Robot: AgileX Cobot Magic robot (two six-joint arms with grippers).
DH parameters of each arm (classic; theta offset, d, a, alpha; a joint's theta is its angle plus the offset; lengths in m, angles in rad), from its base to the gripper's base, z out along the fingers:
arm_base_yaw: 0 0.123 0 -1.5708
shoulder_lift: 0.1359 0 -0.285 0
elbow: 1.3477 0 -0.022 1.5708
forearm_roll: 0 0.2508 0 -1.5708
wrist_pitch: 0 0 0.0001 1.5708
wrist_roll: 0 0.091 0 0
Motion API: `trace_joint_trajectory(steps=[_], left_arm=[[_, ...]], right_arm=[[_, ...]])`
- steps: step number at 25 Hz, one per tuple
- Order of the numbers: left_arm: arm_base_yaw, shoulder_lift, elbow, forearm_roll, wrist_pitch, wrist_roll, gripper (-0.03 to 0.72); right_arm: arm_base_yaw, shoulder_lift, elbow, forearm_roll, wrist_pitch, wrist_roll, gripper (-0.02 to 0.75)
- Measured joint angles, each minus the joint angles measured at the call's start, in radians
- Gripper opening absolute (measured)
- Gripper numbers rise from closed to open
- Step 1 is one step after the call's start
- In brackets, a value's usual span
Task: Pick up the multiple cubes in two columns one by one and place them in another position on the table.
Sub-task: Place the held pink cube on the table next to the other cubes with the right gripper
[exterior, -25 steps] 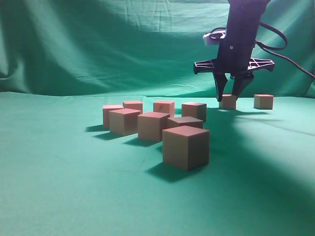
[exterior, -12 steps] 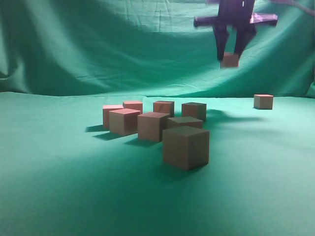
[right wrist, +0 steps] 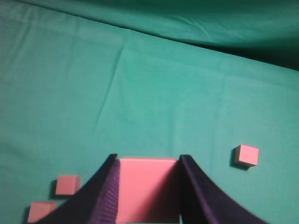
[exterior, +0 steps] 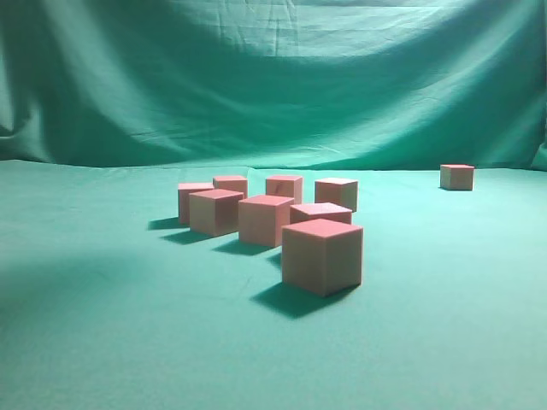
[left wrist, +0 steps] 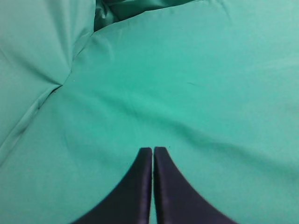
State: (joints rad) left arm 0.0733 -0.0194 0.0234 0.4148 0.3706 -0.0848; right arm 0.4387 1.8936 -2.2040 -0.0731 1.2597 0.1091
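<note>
Several pinkish-red cubes (exterior: 267, 218) stand in two columns on the green cloth table (exterior: 102, 325); the nearest cube (exterior: 322, 254) is at the front. One lone cube (exterior: 457, 176) sits far right at the back, and shows in the right wrist view (right wrist: 246, 155). My right gripper (right wrist: 147, 161) is shut on a cube (right wrist: 147, 189), held high above the table, out of the exterior view. Two column cubes (right wrist: 67, 184) show below it at lower left. My left gripper (left wrist: 153, 150) is shut and empty over bare cloth.
The green backdrop (exterior: 273, 77) hangs draped behind the table. In the left wrist view a fold of cloth (left wrist: 60, 84) runs along the upper left. Bare green cloth lies left and in front of the cube columns.
My right gripper closed on a cube at the back right, lifted it straight up, and has risen out of the exterior view. The other cubes have not moved.
</note>
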Motion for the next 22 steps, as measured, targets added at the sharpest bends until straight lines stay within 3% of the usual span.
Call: trace_joint_trajectory(steps=[11, 22], left_arm=[[0.000, 0.000, 0.000, 0.000, 0.000, 0.000, 0.000], [0.000, 0.000, 0.000, 0.000, 0.000, 0.000, 0.000]], right_arm=[[0.207, -0.309, 0.499, 0.016, -0.019, -0.044, 0.266], [0.388, -0.399, 0.992, 0.219, -0.316, -0.316, 0.266]])
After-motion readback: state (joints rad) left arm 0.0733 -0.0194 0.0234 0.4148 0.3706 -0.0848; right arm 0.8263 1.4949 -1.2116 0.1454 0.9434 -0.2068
